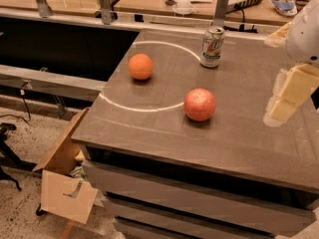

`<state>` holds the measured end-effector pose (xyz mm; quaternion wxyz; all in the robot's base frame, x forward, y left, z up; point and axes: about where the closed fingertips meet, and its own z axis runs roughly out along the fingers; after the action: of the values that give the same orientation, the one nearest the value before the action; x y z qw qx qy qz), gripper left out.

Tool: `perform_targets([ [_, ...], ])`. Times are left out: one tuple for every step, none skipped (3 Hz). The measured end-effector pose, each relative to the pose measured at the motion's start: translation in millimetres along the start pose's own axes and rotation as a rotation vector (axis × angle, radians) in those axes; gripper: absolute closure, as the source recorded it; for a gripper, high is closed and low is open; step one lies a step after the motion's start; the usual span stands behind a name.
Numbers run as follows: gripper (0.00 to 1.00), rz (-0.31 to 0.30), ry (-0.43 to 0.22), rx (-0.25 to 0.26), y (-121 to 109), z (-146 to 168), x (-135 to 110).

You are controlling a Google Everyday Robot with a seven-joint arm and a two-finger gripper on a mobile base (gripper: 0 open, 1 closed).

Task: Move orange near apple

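Observation:
The orange (140, 66) is a small bright orange ball on the grey table (149, 128), at its left rear. The apple (200, 104) is a larger reddish-pink ball near the table's middle, to the right of and in front of the orange, about two fruit widths away. My gripper (284, 101) hangs over the table's right side, pale yellow and pointing down and left. It is well right of the apple, touches neither fruit and holds nothing.
A green and white soda can (212, 47) stands upright at the table's back, behind the apple. A white curved line (139, 108) is marked on the tabletop. A cardboard box (62, 173) lies on the floor at the front left. A metal rail (104, 4) and benches run behind.

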<state>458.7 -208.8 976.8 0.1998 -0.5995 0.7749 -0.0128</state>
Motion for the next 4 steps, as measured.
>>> perform_targets([
  [0.00,0.049,-0.156,0.055,-51.4,26.5,-36.0],
  [0.00,0.093,-0.237,0.093,-82.6,43.5,-64.0],
  [0.00,0.091,-0.231,0.094,-82.6,44.7,-66.3],
  [0.00,0.085,-0.219,0.096,-82.8,47.2,-71.3],
])
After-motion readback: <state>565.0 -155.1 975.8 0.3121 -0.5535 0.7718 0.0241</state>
